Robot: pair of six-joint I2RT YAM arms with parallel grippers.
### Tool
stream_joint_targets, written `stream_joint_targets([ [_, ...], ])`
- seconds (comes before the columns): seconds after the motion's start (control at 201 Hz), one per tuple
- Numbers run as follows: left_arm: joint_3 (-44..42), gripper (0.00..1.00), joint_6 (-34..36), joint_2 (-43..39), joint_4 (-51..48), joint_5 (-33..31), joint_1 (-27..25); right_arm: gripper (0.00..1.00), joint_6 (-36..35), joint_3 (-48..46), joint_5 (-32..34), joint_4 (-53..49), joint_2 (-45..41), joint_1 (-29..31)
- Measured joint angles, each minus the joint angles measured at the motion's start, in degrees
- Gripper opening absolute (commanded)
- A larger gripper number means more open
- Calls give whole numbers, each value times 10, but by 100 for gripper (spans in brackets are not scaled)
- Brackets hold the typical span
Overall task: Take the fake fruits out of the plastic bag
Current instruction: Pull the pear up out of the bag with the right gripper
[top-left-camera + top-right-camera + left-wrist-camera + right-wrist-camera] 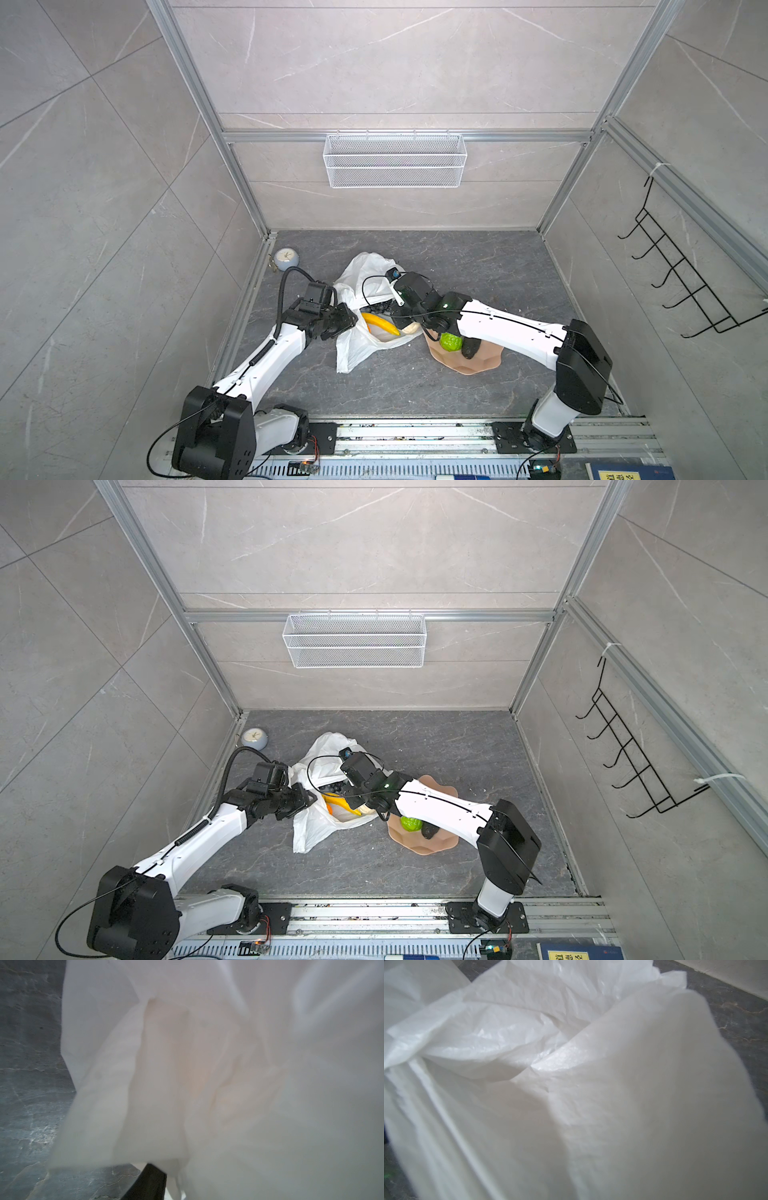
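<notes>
The white plastic bag [361,349] [316,833] lies crumpled on the dark floor, mouth open. Inside show a yellow banana [380,324] [343,802], black grapes [376,308], a cream pear [409,328] and a bit of orange [329,808]. A bumpy green fruit [451,342] and a dark green oval [470,349] rest on the pink plate [478,365]. My left gripper [351,322] is at the bag's left rim; film [228,1064] hides all but one dark finger [151,1182]. My right gripper [397,301] is shut on the bag's far right rim, its jaws buried in film [571,1084].
A small round clock [286,258] stands in the back left corner of the floor. A white mesh basket [395,160] hangs on the back wall and a black hook rack [681,282] on the right wall. My right forearm crosses over the plate.
</notes>
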Motion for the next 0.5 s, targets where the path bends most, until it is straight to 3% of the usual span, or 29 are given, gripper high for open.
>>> stream_joint_targets([
  [0.279,48,31,-8,14,-28,-34,-21,0,9,0,9,15,53,5],
  [0.498,116,21,-10,100,-43,-52,-3,0,2,-24,-16,52,49,32],
])
